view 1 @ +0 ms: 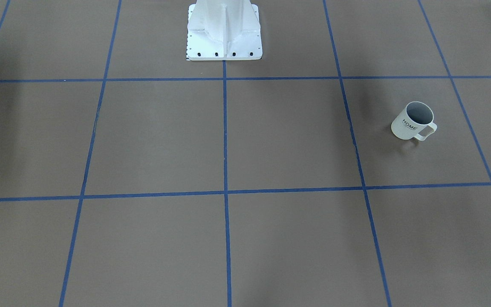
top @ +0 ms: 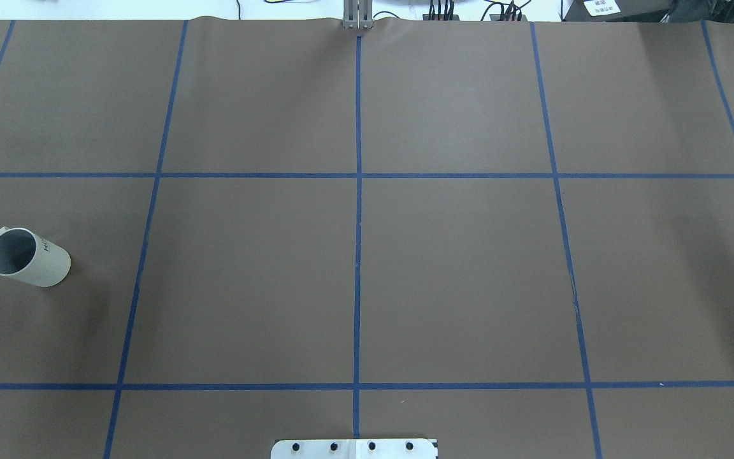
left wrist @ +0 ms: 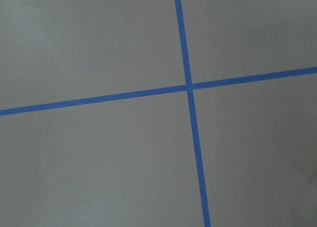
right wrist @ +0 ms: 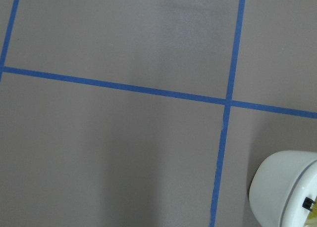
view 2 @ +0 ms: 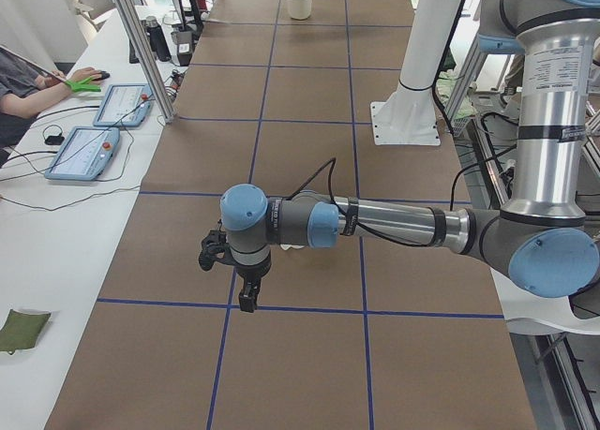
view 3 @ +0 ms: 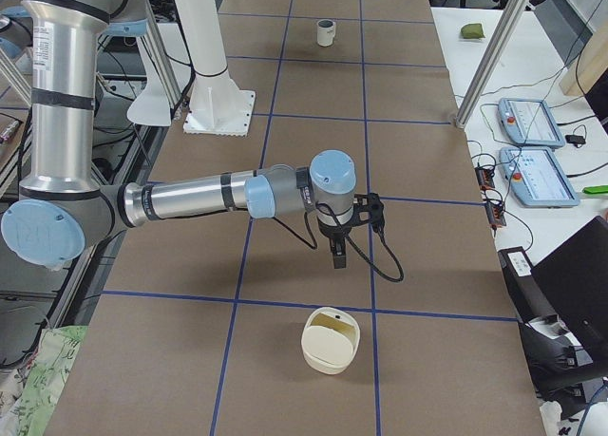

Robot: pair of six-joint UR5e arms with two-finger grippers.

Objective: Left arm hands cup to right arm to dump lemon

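Both left end effector (view 2: 247,301) and right end effector (view 3: 337,257) side-on only, opening cannot be told, cup (view 1: 414,121) upright, contents unclear

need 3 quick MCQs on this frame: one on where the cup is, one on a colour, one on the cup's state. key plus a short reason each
1. Where on the table does the cup stand?
A. on the robot's left side
B. dead centre
C. on the robot's right side

2. What colour are the tape lines?
A. red
B. blue
C. yellow

3. What state is the cup in?
A. lying on its side
B. lifted in the left arm's fingers
C. upright on the table, nothing touching it

Key:
1 A: it sits near the left edge of the overhead view, which is the robot's left side.
2 B: the grid reads blue in every view.
3 C: its mouth faces up and its base rests on the table in the front-facing view.
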